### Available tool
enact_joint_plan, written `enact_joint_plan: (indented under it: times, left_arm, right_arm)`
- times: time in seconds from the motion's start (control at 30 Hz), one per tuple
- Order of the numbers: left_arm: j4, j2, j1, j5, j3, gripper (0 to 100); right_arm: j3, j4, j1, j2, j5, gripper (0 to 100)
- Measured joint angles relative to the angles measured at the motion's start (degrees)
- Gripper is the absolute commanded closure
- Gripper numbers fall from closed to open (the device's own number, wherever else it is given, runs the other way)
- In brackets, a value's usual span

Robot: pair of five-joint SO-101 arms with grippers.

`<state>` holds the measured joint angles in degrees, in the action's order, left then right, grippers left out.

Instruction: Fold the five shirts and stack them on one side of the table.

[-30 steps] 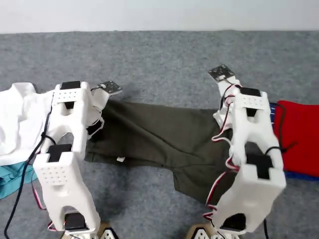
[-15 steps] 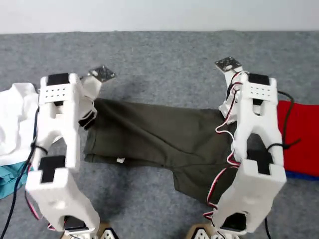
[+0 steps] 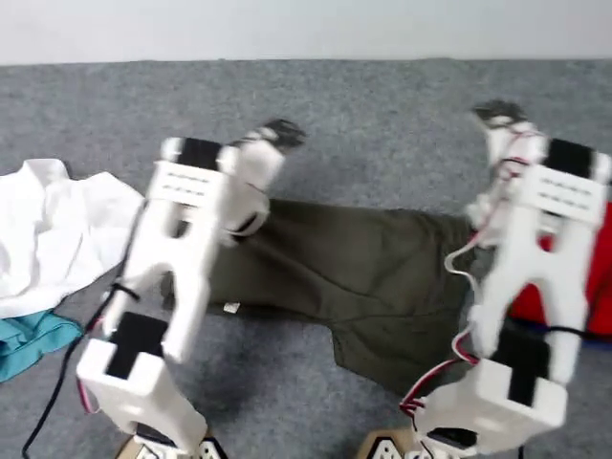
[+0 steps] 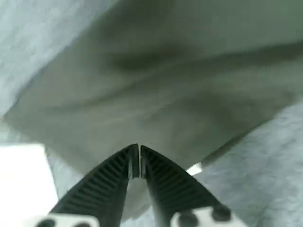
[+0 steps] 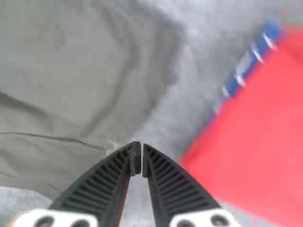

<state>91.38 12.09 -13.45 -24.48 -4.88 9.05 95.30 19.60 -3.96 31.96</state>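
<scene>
An olive shirt (image 3: 354, 277) lies folded in half lengthwise across the middle of the grey table (image 3: 363, 105). My left gripper (image 3: 251, 222) hovers over the shirt's left part, and its wrist view shows it (image 4: 136, 150) shut with nothing in it above the olive cloth (image 4: 156, 85). My right gripper (image 3: 481, 212) is at the shirt's right end. It (image 5: 138, 147) is shut and empty, over the bare strip between the olive shirt (image 5: 71, 80) and a red shirt (image 5: 255, 142). A white shirt (image 3: 53, 234) and a teal shirt (image 3: 29, 339) lie at the far left.
The red shirt (image 3: 600, 273) at the right edge lies on a blue striped one (image 5: 244, 71), partly behind the right arm. The white shirt (image 4: 21, 175) is close to the olive shirt's left end. Bare carpet lies behind the shirts, up to the white wall.
Both arms have swung to the right. The left gripper went from the olive shirt's left edge toward its middle, the right one toward the red shirt. The shirt has not shifted.
</scene>
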Motion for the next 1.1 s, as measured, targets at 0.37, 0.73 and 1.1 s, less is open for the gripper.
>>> enact_joint_plan:
  times: [0.37, 0.73, 1.1]
  left_arm:
    - [-1.93, 4.13, -26.81, 0.18, 0.00, 98]
    - [-2.81, 10.46, -43.34, 2.73, -2.81, 81]
    - [-2.81, 23.74, -46.24, 2.99, -12.22, 80]
  right_arm:
    - [0.00, 4.92, 26.11, 0.88, 4.13, 96.1]
    - [0.00, 5.01, 46.86, 5.19, 13.71, 96.1]
    - [0.00, 5.01, 55.30, 5.19, 19.60, 96.1]
